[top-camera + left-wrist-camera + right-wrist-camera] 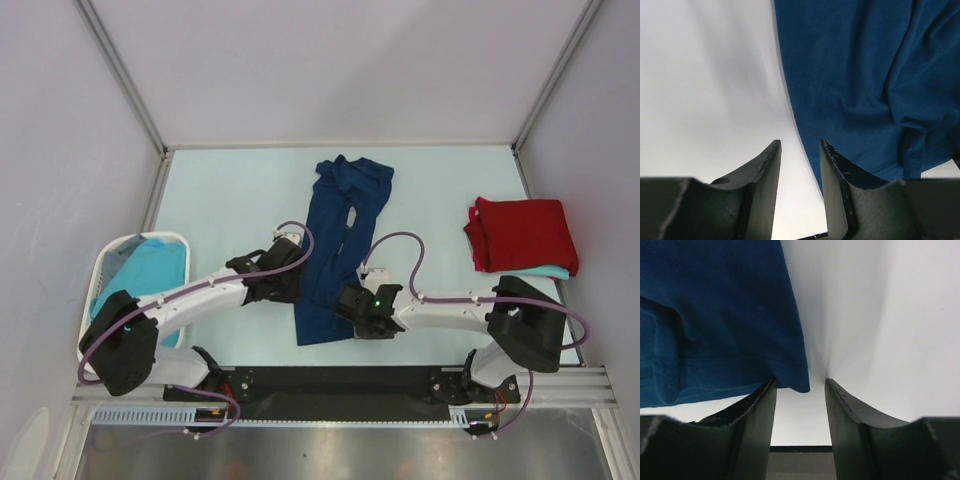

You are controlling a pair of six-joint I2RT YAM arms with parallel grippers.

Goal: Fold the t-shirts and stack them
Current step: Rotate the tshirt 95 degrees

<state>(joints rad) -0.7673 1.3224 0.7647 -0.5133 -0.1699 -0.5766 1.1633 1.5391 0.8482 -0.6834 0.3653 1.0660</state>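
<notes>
The soft, floppy navy t-shirt [335, 250] is probably best pinched at its hem, nearest the bench's front edge, by the left gripper [800, 167] and right gripper [800, 405], both spread and empty.

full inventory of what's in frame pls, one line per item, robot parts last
navy t-shirt: 1, dark blue, table centre, lying as a long narrow strip
red t-shirt: 1, red, folded, right side of table
turquoise t-shirt: 1, turquoise, under the red one, only an edge shows
turquoise cloth: count unclear, turquoise, inside the basket
basket: 1, white, left edge of table
table: 1, pale green
left gripper: 1, black, open, at the navy shirt's left edge
right gripper: 1, black, open, at the navy shirt's near right hem corner
</notes>
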